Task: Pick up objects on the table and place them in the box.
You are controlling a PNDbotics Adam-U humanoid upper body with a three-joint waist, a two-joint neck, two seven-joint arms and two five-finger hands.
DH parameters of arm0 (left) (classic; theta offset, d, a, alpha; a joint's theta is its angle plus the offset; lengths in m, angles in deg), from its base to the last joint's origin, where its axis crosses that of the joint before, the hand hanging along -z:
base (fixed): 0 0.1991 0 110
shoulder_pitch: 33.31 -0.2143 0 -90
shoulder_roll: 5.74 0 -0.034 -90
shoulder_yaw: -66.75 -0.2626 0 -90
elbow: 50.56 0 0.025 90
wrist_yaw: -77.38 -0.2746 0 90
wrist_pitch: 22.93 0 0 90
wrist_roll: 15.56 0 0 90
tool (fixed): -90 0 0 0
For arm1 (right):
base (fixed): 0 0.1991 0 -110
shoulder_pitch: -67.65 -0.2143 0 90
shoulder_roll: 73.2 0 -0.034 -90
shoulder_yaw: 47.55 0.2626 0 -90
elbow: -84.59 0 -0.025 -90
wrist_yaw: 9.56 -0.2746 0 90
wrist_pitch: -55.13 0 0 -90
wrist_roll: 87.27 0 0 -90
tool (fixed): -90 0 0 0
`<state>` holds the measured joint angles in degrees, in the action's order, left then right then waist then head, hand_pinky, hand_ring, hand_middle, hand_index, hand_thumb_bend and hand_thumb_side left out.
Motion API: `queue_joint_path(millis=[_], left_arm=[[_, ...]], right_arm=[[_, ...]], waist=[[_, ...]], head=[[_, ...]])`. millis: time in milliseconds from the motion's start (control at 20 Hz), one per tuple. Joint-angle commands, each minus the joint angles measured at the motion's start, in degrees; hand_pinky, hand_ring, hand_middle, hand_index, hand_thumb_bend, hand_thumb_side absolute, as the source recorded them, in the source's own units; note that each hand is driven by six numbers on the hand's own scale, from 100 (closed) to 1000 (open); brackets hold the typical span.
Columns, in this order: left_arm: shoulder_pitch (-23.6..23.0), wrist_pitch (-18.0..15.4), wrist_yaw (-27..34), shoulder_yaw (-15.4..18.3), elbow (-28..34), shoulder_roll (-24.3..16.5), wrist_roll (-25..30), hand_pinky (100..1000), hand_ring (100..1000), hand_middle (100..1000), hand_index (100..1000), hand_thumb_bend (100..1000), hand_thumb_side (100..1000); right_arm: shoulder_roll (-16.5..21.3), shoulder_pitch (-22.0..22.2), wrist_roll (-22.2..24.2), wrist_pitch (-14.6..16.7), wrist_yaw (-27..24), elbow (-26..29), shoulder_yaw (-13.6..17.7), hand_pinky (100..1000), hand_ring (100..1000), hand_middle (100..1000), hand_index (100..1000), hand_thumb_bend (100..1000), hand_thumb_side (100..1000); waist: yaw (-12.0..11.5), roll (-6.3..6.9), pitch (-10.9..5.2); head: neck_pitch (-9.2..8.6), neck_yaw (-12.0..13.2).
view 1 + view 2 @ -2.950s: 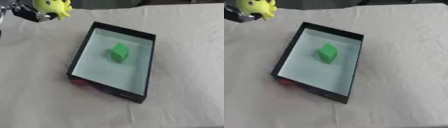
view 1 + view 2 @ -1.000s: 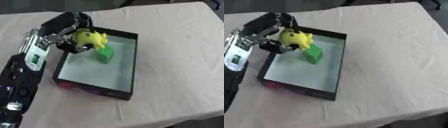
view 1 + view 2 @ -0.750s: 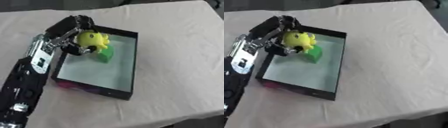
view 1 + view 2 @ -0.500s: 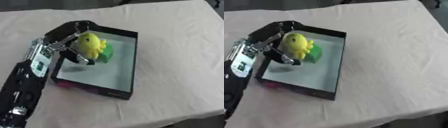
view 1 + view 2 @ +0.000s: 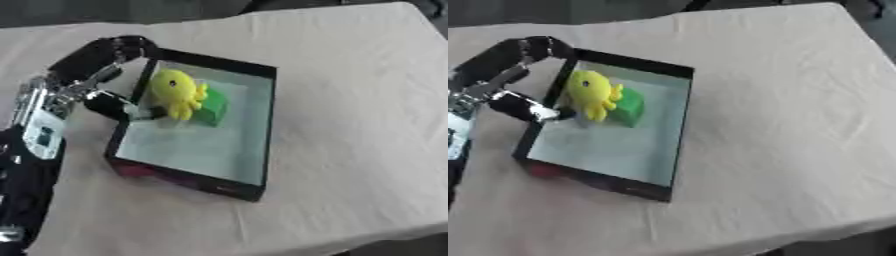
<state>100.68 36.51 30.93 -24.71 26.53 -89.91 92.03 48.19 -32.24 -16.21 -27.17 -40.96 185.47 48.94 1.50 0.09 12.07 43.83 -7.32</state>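
Our left hand is now spread open at the box's left wall, fingers arched over the far-left corner and thumb down near the rim. It holds nothing that we can see. Half a second ago those fingers were wrapped around the yellow toy; now there's a gap between toy and fingers, so we read this as a release.

The yellow toy sits inside the box, in the far-left part, leaning against the green block, which is also in the box and has kept its place relative to the walls over the last few seconds. We can't tell whether the toy has fully settled on the floor or is propped up by the block. Either way it's inside the walls.

The framing has shifted between pictures, so that's head motion; we don't think the box itself has moved.

Task-wise: two objects are in the box, and we see no others on the cloth-covered table in these views. In our judgement this placement is done and what's left is clearing the hand without catching the rim or nudging the toy. The thumb is close to the left wall, so that's the snag risk.

The right hand isn't in view.
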Motion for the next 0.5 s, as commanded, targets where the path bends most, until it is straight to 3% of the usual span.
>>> queue_joint_path(millis=[50, 150, 200, 500], left_arm=[[0.5, 4.3, 7.7, 2.3, 5.3, -2.1, 0.2, 739, 695, 782, 829, 544, 611], [0.1, 6.6, 13.0, 3.3, 8.2, -2.3, 0.7, 701, 661, 758, 806, 498, 630], [-0.2, 8.0, 15.8, 4.0, 9.7, -2.4, 0.7, 684, 646, 743, 791, 522, 569], [-5.0, 17.7, 31.4, 10.2, 18.3, -7.4, -3.4, 644, 604, 696, 736, 458, 510]], right_arm=[[0.5, 0.1, -1.3, 0.5, -0.9, 1.3, 2.4, 1000, 946, 969, 868, 100, 560], [0.1, 0.3, -1.9, 0.8, -1.4, 1.8, 3.1, 1000, 946, 969, 868, 100, 566], [-0.2, 0.4, -2.1, 1.0, -1.6, 2.0, 3.4, 1000, 946, 968, 868, 100, 555], [-1.8, 1.9, -3.6, 1.9, -1.9, 4.0, 5.2, 1000, 945, 968, 868, 100, 551]], waist=[[0.0, -0.29, -0.94], [0.0, -0.45, -0.71], [0.0, -0.54, -0.59], [-1.2, -0.92, 0.05]], head=[[-0.48, -0.2], [-0.66, -0.2], [-0.8, -0.2], [-1.83, -1.2]])
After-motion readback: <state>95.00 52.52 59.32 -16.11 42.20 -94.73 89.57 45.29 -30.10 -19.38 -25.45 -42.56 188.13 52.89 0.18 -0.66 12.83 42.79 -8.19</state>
